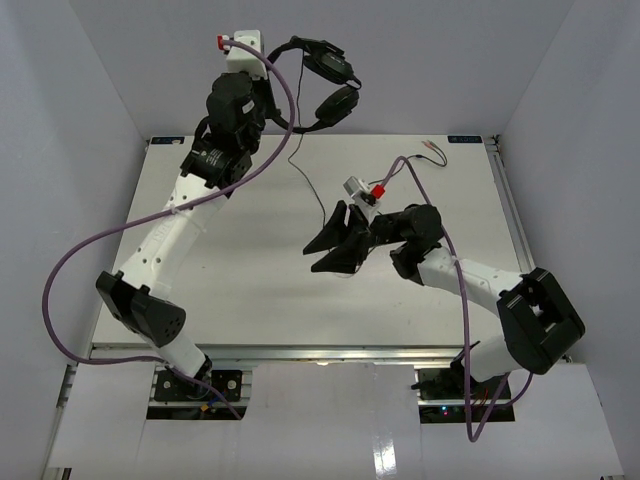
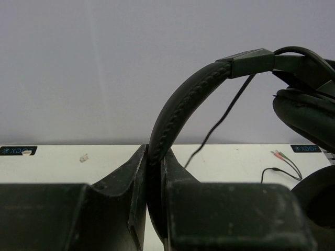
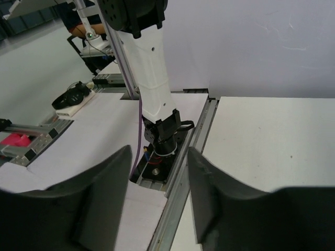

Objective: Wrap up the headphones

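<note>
Above table [image 1: 250,290], pinched headphones [image 1: 340,103] by headband [image 2: 178,104] in left gripper [image 2: 155,157]; spread right gripper [image 3: 157,157] wide, empty; risked slack cable [image 2: 220,122] snagging there.

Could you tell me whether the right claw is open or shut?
Open: the right claw has its fingers standing well apart, with nothing between them.
</note>
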Robot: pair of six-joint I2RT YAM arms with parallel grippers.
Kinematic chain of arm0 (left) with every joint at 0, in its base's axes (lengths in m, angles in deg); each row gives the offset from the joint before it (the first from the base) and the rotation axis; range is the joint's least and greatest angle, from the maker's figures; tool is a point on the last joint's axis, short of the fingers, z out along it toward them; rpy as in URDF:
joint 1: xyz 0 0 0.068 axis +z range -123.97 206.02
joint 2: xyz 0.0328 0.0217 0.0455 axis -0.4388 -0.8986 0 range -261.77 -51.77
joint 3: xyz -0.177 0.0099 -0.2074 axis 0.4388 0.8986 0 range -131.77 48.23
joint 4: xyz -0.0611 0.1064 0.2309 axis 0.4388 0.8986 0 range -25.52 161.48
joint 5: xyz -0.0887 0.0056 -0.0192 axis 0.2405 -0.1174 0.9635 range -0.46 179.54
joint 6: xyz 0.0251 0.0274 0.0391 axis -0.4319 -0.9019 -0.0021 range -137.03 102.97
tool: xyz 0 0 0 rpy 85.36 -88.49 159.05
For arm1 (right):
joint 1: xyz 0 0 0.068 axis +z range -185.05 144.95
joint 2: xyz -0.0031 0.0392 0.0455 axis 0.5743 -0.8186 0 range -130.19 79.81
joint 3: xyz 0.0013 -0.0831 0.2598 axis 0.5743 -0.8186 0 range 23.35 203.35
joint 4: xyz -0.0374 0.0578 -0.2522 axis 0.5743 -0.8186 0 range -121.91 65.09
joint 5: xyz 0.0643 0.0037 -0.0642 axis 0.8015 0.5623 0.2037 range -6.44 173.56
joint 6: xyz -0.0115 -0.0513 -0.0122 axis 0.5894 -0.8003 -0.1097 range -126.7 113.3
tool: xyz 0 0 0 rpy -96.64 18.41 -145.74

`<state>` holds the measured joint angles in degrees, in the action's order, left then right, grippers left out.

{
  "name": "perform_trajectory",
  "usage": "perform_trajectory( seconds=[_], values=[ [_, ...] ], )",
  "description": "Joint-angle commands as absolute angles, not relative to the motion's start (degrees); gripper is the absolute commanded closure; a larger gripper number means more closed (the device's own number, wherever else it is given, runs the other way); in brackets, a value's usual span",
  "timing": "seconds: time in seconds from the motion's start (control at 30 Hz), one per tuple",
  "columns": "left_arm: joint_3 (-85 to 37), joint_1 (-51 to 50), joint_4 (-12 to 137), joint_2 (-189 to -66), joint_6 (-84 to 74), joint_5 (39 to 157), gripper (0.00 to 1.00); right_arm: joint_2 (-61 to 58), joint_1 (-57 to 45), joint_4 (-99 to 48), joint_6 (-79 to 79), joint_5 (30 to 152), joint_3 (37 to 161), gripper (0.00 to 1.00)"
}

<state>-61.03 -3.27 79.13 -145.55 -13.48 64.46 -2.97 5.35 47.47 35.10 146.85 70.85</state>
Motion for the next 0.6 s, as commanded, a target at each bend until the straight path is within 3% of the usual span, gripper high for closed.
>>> perform_trajectory(
  seconds=[0.0, 0.17, 0.27, 0.57],
  values=[
    [-63.69, -3.21, 76.70, -137.72, -10.82, 67.68, 1.00, -1.79, -1.08, 45.35, 29.38, 143.51, 73.98, 0.32],
    [-63.57, -3.60, 77.05, -134.74, -9.73, 69.60, 1.00, -3.98, -6.84, 34.56, 22.98, 134.66, 77.88, 0.07],
    [-63.65, -3.94, 77.89, -133.39, -8.97, 70.53, 1.00, -6.84, -7.19, 32.59, 18.12, 130.08, 81.00, 0.02],
    [-62.28, -4.12, 79.74, -130.44, -6.60, 72.53, 1.00, -19.45, -10.28, 29.46, 13.96, 129.71, 97.48, 0.06]
  ],
)
